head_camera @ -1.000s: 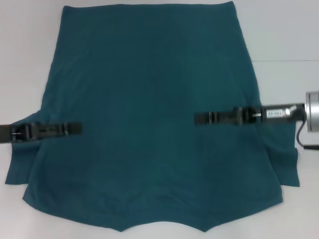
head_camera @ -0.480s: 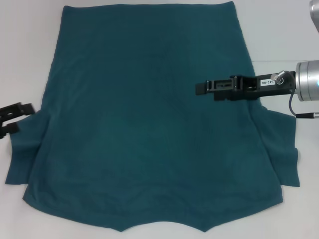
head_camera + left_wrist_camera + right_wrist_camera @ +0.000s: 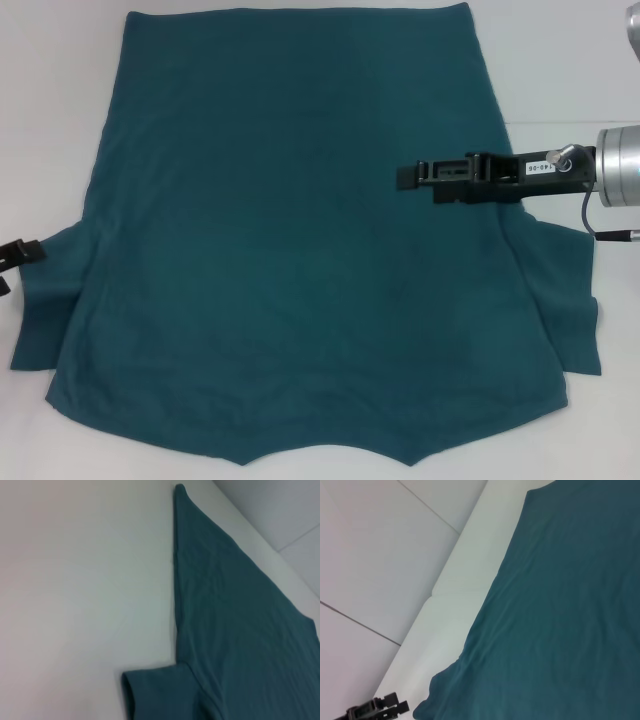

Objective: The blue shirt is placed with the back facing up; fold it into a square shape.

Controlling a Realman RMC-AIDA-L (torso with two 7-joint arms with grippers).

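White tabletop (image 3: 60, 120) fills the scene before us, and we count one blue shirt (image 3: 300, 250) and two grippers. Our right gripper (image 3: 410, 177) reaches in over the shirt's right half, black fingers (image 3: 445, 170) wide open with no cloth between them; the fabric sits flat beneath them. Our left gripper (image 3: 12, 250) shows only as a dark tip at the edge, just beside the shirt's left sleeve (image 3: 45, 300), and we cannot tell how its fingers stand. One shirt lies spread flat, plain side up, both sleeves out, hem farthest from us.
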